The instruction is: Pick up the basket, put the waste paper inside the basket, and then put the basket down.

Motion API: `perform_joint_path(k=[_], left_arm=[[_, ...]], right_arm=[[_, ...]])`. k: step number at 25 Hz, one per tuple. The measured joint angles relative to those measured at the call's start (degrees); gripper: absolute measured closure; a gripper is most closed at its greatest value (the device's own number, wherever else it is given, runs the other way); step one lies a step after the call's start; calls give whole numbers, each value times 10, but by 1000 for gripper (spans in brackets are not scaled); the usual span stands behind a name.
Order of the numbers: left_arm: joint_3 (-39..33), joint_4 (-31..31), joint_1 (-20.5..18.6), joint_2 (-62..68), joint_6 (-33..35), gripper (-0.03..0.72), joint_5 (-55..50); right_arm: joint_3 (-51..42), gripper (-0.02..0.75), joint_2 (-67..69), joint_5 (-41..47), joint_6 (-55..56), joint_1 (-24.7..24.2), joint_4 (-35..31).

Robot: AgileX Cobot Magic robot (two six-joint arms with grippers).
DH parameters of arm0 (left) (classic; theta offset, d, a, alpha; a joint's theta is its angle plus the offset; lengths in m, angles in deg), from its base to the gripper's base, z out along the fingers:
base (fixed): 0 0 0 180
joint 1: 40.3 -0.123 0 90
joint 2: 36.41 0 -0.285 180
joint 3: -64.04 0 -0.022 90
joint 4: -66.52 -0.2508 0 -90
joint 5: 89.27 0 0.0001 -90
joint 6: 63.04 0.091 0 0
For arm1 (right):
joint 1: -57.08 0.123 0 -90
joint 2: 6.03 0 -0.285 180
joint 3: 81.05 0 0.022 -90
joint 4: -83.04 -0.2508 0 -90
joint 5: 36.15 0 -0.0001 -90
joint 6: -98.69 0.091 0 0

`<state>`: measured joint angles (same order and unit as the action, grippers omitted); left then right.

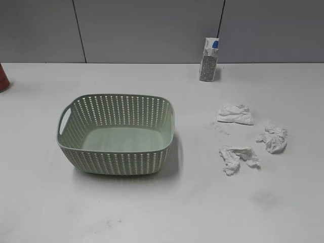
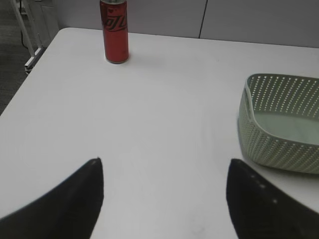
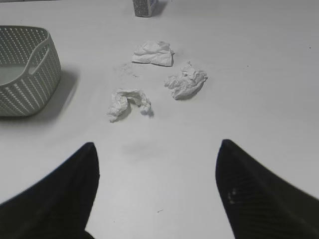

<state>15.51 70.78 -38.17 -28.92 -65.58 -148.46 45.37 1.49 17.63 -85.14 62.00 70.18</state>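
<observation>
With both pincers, left and right, gaping empty, I'd grab the light, stiff basket mid-desk by its cut-out handle.

Both grippers carry matte black, tapered jaws.

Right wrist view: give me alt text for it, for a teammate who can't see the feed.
Three crumpled wads of white waste paper lie loose on the white table, ahead of the open right gripper, whose dark fingers frame the bottom corners. The sage-green basket sits at the left edge, apart from the paper, and a carton's base shows at the top.
</observation>
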Motion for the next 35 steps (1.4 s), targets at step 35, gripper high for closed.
perform_joint_path(k=[35], left_arm=[[142, 20, 84, 508, 31, 104, 218]], right_arm=[[0, 157, 0, 0, 0, 0, -1]])
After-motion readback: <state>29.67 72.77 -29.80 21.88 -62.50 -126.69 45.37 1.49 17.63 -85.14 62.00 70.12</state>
